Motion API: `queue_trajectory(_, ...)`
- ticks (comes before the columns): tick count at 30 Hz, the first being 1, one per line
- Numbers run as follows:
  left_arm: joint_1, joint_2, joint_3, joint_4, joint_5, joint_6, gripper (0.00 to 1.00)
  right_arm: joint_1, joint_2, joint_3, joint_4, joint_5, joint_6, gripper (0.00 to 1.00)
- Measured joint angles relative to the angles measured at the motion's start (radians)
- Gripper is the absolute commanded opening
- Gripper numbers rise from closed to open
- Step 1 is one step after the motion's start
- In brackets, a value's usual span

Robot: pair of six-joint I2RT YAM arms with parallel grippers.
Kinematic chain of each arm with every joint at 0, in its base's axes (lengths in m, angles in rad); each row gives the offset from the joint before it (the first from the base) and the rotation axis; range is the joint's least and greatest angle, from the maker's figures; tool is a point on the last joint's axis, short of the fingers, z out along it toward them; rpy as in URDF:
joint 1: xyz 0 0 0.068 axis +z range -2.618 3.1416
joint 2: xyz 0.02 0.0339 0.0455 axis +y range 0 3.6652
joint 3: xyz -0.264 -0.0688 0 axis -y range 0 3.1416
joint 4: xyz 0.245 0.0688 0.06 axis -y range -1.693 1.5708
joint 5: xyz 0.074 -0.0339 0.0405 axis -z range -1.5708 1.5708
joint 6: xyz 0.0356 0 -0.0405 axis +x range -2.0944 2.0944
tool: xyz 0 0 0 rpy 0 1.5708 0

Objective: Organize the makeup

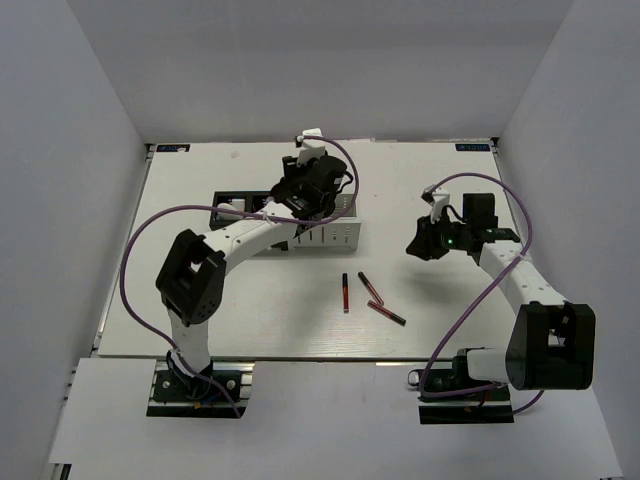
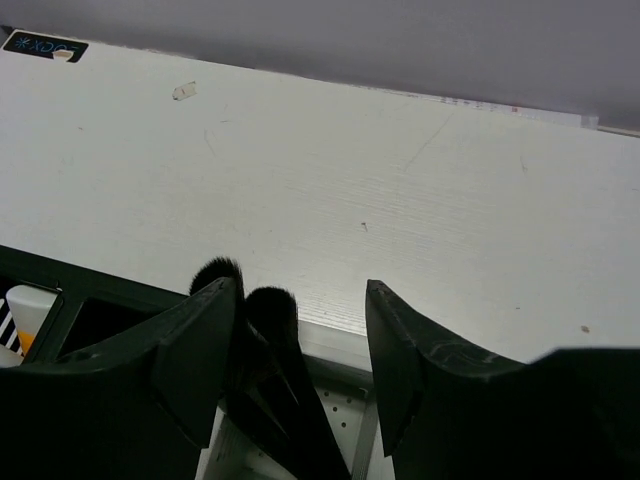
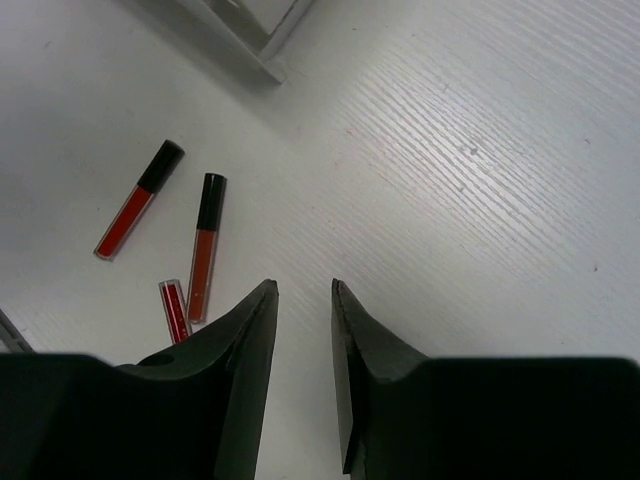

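Note:
Three thin red sticks lie loose on the table: one, a second and a third. The right wrist view shows the same sticks. My right gripper hovers to their right, narrowly open and holding nothing. My left gripper is open over the white slotted box. Two black brushes stand in that box beside the left finger. The orange tube and clear bottle are hidden.
A black compartment box sits left of the white box; a white item with an orange mark shows inside it. A corner of the white box lies above the sticks. Walls enclose the table on three sides.

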Motion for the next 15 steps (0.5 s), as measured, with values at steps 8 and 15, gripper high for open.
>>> queue_trajectory(8,-0.023,-0.115,-0.003,-0.048,0.075,-0.031,0.44,0.037,0.011,0.037,-0.133,-0.158,-0.188,0.41)
queue_trajectory(15,-0.035,-0.600,-0.295,-0.078,0.397,-0.158,0.55,0.242,0.072,0.045,-0.171,-0.105,-0.243,0.43)
